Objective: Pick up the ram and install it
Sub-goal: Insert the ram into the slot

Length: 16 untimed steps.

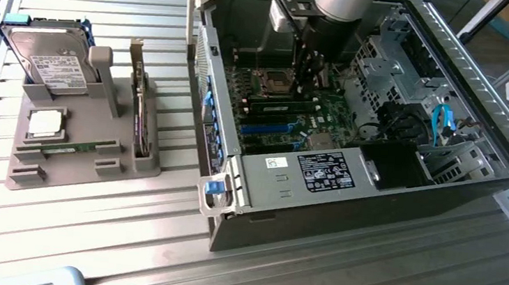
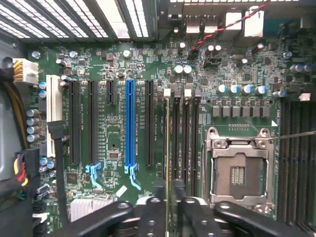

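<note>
The ram point(image 2: 168, 148) shows edge-on as a thin pale-green strip lying along the first memory slot beside the CPU socket point(image 2: 238, 170). One end of it runs in between my fingers. My gripper point(image 2: 171, 210) is closing on the ram, its dark fingers point(image 2: 150, 215) close on either side. In the exterior view the gripper point(image 1: 308, 95) reaches straight down into the open computer case. There the ram point(image 1: 282, 107) is a dark bar just below the CPU socket.
On the exterior view's left, a grey fixture point(image 1: 56, 165) holds a silver hard drive point(image 1: 52, 60), an upright card point(image 1: 138, 96), a square chip point(image 1: 46, 122) and a narrow green strip point(image 1: 81, 147). Case walls point(image 1: 198, 53), the power supply point(image 1: 327, 170) and cables point(image 1: 438, 122) hem in the board.
</note>
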{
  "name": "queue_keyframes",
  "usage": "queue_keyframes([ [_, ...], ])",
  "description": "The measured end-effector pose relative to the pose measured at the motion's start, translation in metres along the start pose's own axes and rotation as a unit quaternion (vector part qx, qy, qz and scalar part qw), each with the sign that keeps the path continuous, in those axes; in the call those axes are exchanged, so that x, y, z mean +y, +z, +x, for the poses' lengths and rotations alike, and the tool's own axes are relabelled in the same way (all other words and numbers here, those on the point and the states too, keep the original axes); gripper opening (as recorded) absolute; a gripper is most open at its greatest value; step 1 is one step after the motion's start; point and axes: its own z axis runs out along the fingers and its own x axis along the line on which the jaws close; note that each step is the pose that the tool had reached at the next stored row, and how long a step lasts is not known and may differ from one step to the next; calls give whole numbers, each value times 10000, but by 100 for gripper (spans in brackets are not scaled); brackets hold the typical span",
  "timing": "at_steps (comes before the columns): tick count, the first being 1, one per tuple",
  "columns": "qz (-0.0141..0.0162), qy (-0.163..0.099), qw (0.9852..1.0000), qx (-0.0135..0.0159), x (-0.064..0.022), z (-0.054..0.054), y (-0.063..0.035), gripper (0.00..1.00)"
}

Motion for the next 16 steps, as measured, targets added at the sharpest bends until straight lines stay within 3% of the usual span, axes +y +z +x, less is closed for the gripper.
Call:
queue_keyframes([
  [1,0,0,10000,0,0,2,-47,19],
  [2,0,0,10000,0,1,3,-83,12],
  [4,0,0,10000,1,1,4,-139,12],
  [7,-6,0,10000,0,-44,5,-140,12],
  [11,-30,-1,10000,-1,-179,5,-138,12],
  [16,-78,-2,10000,-1,-461,6,-134,12],
])
